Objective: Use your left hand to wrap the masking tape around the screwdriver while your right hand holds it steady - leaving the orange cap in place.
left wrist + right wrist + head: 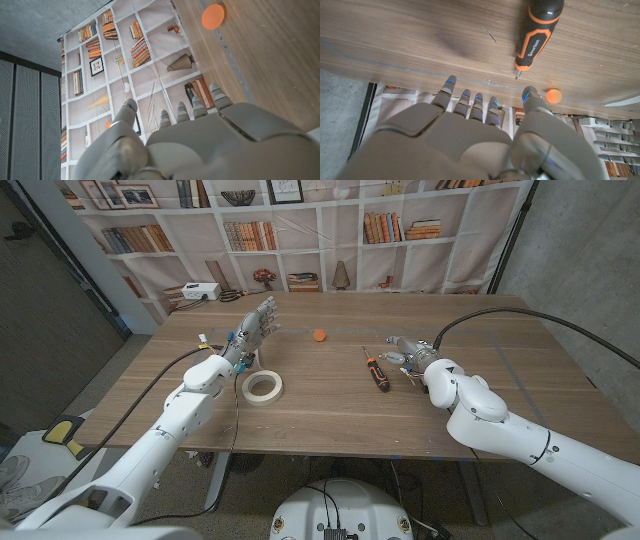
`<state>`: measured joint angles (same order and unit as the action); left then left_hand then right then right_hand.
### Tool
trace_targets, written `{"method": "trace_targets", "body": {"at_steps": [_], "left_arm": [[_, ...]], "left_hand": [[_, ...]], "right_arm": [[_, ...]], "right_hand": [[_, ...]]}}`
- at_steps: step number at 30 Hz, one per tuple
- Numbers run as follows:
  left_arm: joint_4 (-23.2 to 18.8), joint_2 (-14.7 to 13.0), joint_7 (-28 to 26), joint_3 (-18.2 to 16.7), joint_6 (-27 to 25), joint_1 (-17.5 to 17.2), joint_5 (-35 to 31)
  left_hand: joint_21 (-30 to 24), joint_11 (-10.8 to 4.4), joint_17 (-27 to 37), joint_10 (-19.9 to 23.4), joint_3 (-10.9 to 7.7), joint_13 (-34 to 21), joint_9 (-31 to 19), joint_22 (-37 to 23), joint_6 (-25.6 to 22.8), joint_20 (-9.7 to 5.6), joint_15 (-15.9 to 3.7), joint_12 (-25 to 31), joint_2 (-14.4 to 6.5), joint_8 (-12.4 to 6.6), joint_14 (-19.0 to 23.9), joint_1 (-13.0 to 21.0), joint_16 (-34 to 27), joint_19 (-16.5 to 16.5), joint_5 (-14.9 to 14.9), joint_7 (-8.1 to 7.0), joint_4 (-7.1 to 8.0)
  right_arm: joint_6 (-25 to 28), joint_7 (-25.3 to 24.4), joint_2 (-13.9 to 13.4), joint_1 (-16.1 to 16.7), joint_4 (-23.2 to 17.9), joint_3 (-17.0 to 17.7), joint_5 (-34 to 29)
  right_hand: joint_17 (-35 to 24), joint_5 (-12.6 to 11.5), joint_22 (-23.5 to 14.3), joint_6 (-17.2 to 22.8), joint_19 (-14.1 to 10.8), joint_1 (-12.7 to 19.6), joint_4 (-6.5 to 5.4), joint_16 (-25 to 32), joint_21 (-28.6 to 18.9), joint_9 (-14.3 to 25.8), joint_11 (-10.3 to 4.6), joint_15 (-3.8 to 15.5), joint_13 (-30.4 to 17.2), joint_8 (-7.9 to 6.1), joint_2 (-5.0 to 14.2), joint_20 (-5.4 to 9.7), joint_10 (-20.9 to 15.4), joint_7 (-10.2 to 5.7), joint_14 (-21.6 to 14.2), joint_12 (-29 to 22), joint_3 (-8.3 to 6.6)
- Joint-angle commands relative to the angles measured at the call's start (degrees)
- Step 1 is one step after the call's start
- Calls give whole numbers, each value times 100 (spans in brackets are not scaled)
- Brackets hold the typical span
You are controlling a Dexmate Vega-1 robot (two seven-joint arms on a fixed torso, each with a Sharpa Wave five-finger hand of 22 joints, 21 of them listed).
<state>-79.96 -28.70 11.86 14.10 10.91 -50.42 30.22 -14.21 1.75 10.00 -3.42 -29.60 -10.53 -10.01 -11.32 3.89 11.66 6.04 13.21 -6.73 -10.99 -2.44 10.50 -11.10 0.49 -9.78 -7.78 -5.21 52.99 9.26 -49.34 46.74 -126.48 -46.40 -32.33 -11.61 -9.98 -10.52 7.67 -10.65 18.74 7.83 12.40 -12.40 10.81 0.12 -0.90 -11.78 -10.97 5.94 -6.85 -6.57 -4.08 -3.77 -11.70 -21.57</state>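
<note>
well, my left hand (252, 330) hangs empty, fingers apart, beyond the tape (262, 387); my right hand (405, 352), also spread and empty, sits beside the screwdriver (376, 370) on the counter (330, 410).

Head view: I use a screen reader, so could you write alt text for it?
Two white robot arms reach over a wooden table: the left hand is raised beyond a roll of masking tape, the right hand beside a black-and-orange screwdriver. A small orange cap lies between them.

Matt wood-grain table (330, 405); glossy black-orange plastic screwdriver (537, 30) handle.
</note>
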Motion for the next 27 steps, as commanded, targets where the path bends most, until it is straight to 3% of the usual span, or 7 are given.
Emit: {"method": "trace_targets", "body": {"at_steps": [1,16,27], "left_arm": [[263,74,131,41,39,172,50],[579,140,259,73,89,360,81],[699,172,333,91,127,439,101]], "left_hand": [[-27,-7,17,-6,-3,-27,-9,-33,-26,60,17,21,13,10,42,-47,4,12,-48,5,10],[-21,-15,19,-8,1,-29,-9,-36,-32,61,30,4,19,18,42,-62,15,6,-48,9,15],[-20,-4,20,-9,4,-31,-10,-38,-33,61,33,-7,20,23,47,-72,18,7,-50,10,21]], "right_arm": [[255,794,165,-383,224,-441,-614],[83,1422,415,-650,589,-655,-1015],[-72,2015,519,-764,793,-738,-1380]], "right_hand": [[-6,-1,-16,69,17,-21,8,15,16,18,1,29,-18,-33,-37,5,-77,15,-44,-32,43],[1,-12,-14,87,70,17,49,-31,38,22,-18,30,-27,-43,-80,0,18,12,57,2,52],[21,-56,-7,-41,106,323,200,-76,54,26,-51,82,-35,-20,-70,11,132,21,156,32,-73]]}}
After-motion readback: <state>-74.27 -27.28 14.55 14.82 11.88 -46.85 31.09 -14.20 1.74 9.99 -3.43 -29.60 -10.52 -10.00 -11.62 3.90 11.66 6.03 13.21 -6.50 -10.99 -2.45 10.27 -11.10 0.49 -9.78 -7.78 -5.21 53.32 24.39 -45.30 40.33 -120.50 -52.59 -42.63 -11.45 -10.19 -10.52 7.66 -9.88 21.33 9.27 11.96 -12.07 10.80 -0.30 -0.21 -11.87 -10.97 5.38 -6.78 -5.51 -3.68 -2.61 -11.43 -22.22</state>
